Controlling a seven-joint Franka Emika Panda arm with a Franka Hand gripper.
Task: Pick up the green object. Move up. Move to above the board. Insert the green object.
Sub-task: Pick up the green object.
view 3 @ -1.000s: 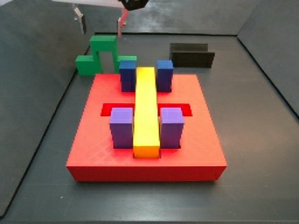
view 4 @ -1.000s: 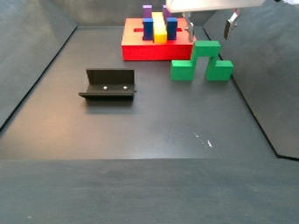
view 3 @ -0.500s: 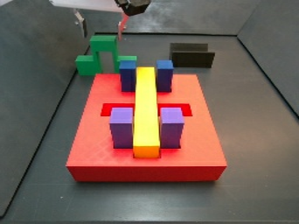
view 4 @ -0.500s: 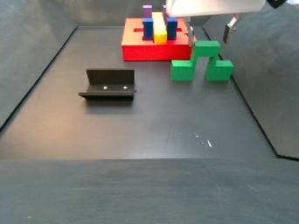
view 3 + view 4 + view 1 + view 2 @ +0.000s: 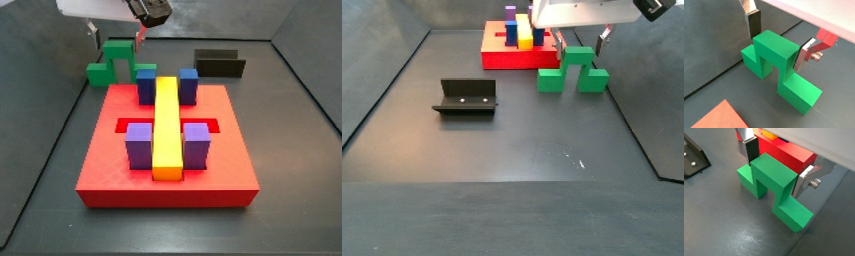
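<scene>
A Franka arm's gripper point(image 5: 777, 164) is hanging directly over the green object point(image 5: 773, 185), a bright green arch piece that is sitting on the dark tabletop point(image 5: 516, 140). In both wrist views the jaws are standing open, one silver finger point(image 5: 753, 22) on each side of the raised centre cube. The fingers are sitting very close to the cube's faces, but the views are not showing clearly whether the pads are touching it. Both lower legs of the arch are resting on the tabletop.

In a side view, the green object point(image 5: 115, 62) is sitting at about 11 o'clock from the board point(image 5: 167, 165), just beyond its far corner, with the gripper point(image 5: 118, 30) above it. The board is a flat red slab carrying a long yellow bar point(image 5: 166, 123) down its middle, two blue blocks point(image 5: 187, 84) at the far end and two purple blocks point(image 5: 198, 144) nearer the camera.

A dark L-shaped fixture point(image 5: 466, 97) is standing on the tabletop, well apart from the green object point(image 5: 573, 70), at roughly 3 o'clock from it in that side view.
</scene>
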